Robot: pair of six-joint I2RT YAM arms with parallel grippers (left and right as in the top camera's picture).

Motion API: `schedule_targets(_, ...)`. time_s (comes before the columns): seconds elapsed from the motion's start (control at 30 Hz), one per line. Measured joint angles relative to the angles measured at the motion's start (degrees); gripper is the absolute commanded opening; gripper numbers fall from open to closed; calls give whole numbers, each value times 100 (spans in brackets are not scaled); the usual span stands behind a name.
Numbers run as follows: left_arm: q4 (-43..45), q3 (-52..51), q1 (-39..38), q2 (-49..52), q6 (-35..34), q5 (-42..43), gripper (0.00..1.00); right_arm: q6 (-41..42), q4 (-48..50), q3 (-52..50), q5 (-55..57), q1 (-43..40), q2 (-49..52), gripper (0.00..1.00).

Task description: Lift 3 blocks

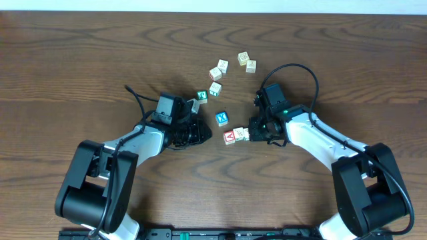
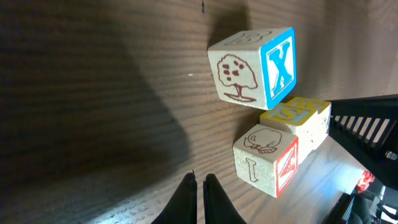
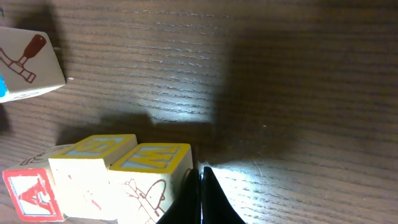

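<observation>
Blocks in a line on the table (image 1: 80, 67), all three resting on the wood. Red A block (image 1: 229, 137) at the left end, S block (image 1: 241, 135) touching it in the middle, W block (image 3: 152, 180) at the right end, mostly hidden under the right arm from overhead.

Lettering now. Red "A" on a pale, red-bordered face, clear from overhead and from both wrist views. On the same block, from the left wrist: a brown "I" on one cream side and an apple drawing with a leaf on another. Yellow-bordered "S" on the middle block. Yellow-bordered letter on the last one, reading as W or possibly M. Brown line drawing below it, too cut off to name.

Left gripper (image 2: 200, 186) fully closed, fingers together, holding nothing. Tips low over the wood, near the red A block but clearly apart from it.

Right gripper (image 3: 201, 186) closed too, nothing between its fingers. Tips right at the W block's outer side, touching or a hair off; cannot tell which.

Blue X cube (image 1: 222, 119) just beyond the row, blue "X" on a pale, blue-bordered face, tree drawing on the neighbouring face. Green-faced cube (image 1: 201, 96) farther back, beside the left arm. Letter there too small to read.
</observation>
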Motion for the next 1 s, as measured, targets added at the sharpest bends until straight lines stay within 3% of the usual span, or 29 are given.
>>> schedule_targets(1.0, -50, 0, 0, 0, -297, 28, 7, 0, -48, 0, -503, 0, 0, 1)
